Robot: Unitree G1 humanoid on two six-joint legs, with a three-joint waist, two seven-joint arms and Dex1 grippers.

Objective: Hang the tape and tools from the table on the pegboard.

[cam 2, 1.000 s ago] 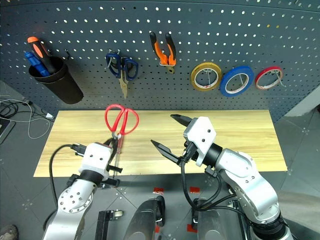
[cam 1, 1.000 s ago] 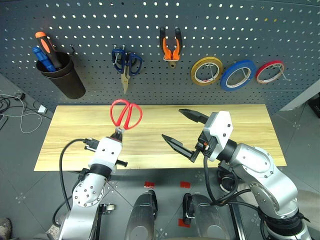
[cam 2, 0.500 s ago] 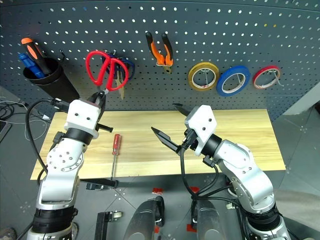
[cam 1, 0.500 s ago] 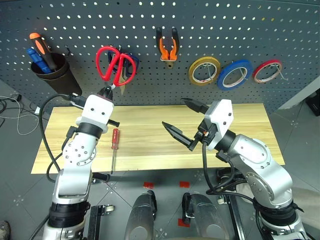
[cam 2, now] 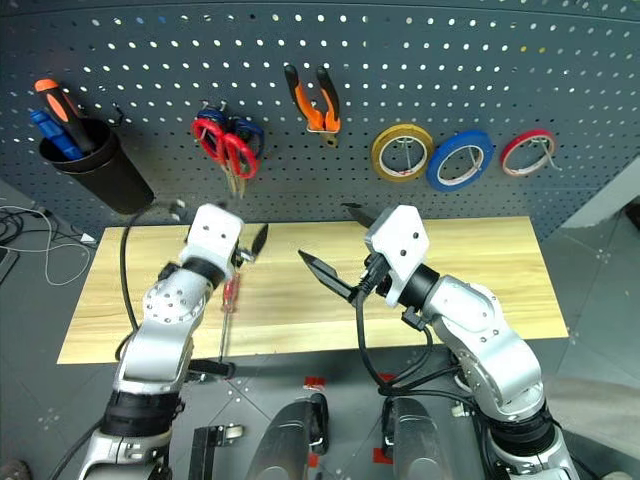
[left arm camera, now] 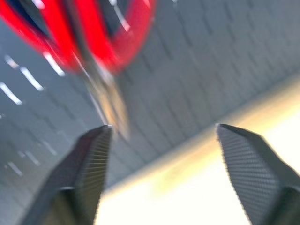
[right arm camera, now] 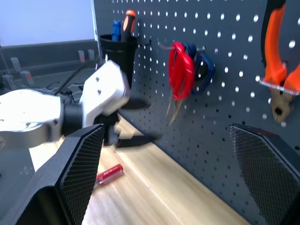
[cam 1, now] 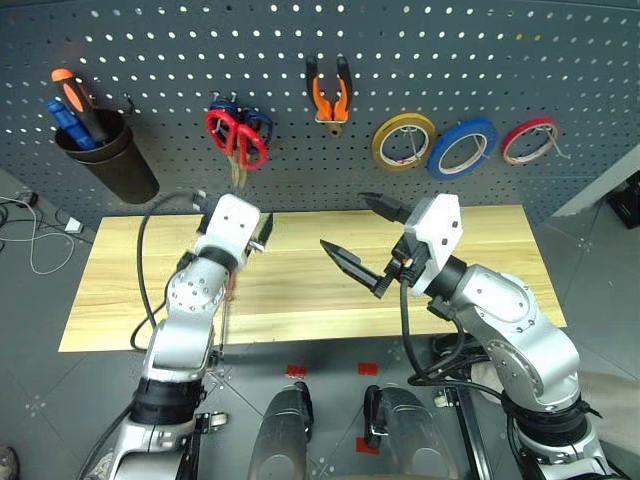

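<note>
Left pincer (cam 2: 252,243): open, empty.
Right pincer (cam 1: 352,234): open, empty.
Risk: your withdrawing arm may knock red scissors (cam 1: 237,138) off their hook.

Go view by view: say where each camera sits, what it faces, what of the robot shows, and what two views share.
Left eye: head camera looking down at the pegboard, table, both arms.
Right eye: the same scene from beside it.
Left wrist: looks along the open left gripper at the red scissors on the board.
Right wrist: looks along the open right gripper at the left gripper, screwdriver, pliers.
Both wrist views share the red scissors.
</note>
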